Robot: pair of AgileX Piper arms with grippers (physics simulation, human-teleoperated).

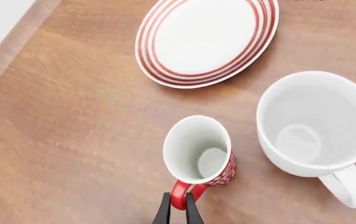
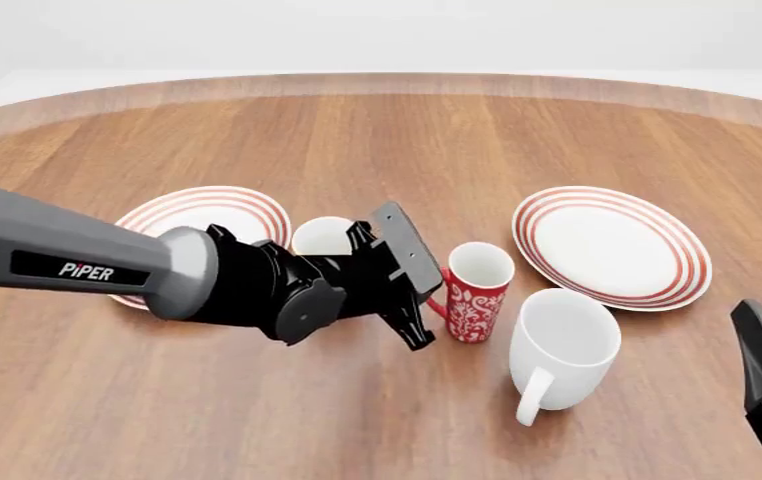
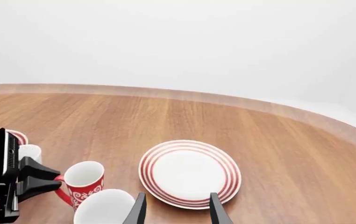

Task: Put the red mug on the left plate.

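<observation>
Wooden table [image 2: 488, 140]: rectangular and broad, with a pale room behind it; you have bare wood all around the crockery.

Left arm [image 2: 74, 262]: reaches in from your left across the front of the left plate [image 2: 174, 215], hiding part of that plate's near rim. The right plate [image 2: 611, 245] lies well apart on the far side of the mugs.

White mug [image 2: 563, 348]: the larger one, standing just beside the red mug on the near right, handle toward you.

Red mug [image 2: 476, 292]: upright on the table between the two plates, mouth up, not on either plate. Its loop handle points back toward the left arm, so the mug lies straight ahead of the fingers.

Other white mug [image 2: 321, 235]: partly hidden behind the left wrist, close to the left plate.

Left gripper [image 1: 178, 209]: in its wrist view the two dark fingers are pinched together on the red handle. Judged from this, the hold is made and your carry runs leftward to the left plate, over or around the hidden mug.

Right gripper [image 3: 176, 210]: fingers spread, holding nothing, parked low at the near right, farther from the task.
</observation>
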